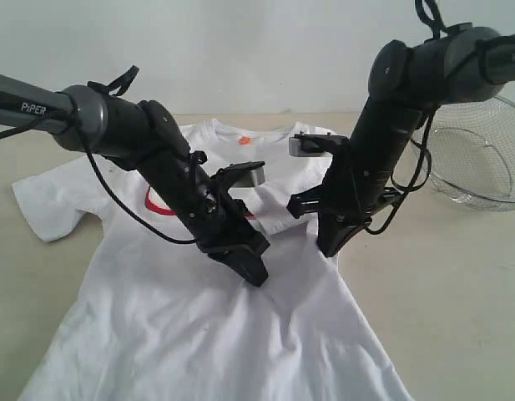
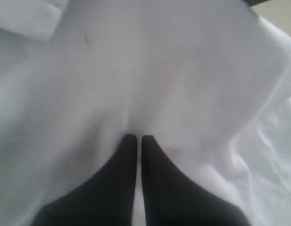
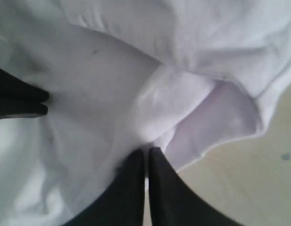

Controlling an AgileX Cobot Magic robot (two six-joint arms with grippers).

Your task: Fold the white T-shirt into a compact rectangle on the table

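The white T-shirt point(image 1: 207, 334) lies chest-up on the table point(image 1: 457, 292), its orange neck tag point(image 1: 244, 139) at the far side and its red lettering point(image 1: 157, 205) partly hidden by the left arm. The shirt's right sleeve is folded in over the chest. My left gripper point(image 1: 255, 276) points down into the middle of the shirt. Its jaws are shut and the cloth point(image 2: 183, 70) puckers at the tips point(image 2: 135, 137). My right gripper point(image 1: 328, 249) is shut at the shirt's right edge, where bunched fabric point(image 3: 112, 80) meets its tips point(image 3: 146, 150). The left gripper's fingers point(image 3: 22, 101) show in the right wrist view.
A wire mesh basket point(image 1: 478, 159) stands at the far right of the table. Bare beige tabletop point(image 3: 249, 179) lies right beside the shirt's right edge. A pale wall runs behind the table.
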